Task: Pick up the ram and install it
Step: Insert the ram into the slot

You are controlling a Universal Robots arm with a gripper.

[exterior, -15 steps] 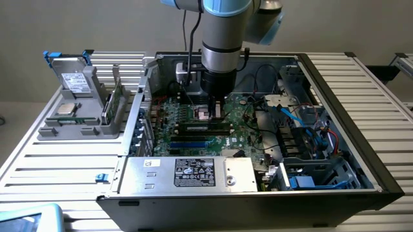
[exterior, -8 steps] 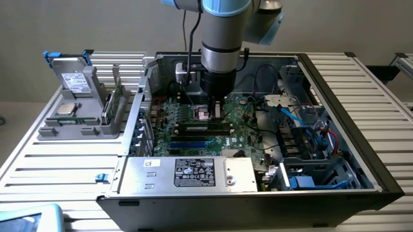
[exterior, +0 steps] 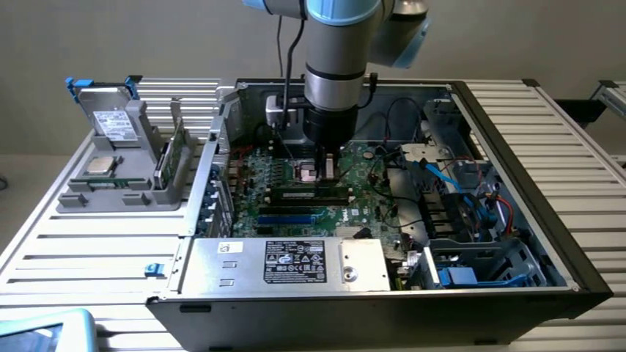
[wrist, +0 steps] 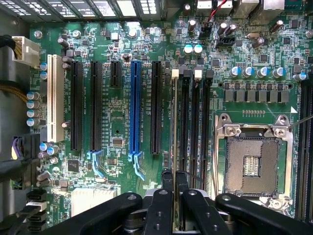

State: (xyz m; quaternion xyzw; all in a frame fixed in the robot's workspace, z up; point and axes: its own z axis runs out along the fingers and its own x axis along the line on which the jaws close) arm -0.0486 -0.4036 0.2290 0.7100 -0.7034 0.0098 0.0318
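Where the black two-fingered end effector (wrist: 174,182) reaches down into the open black computer case (exterior: 391,317), its fingers are pinched narrowly on the long, thin green ram stick (wrist: 174,127), seen edge-on. The stick stands upright between them on the green motherboard (wrist: 117,122), over the black memory slot farthest from the square silver processor socket (wrist: 252,161). I cannot tell whether it is seated.

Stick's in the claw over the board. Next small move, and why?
Probably ease straight down a little. The claw is shut on the memory stick, which shows edge-on and runs parallel to the memory slots, in line with a white latch, beside the empty processor socket. Whether it already touches a slot I cannot tell, so keep the push short.
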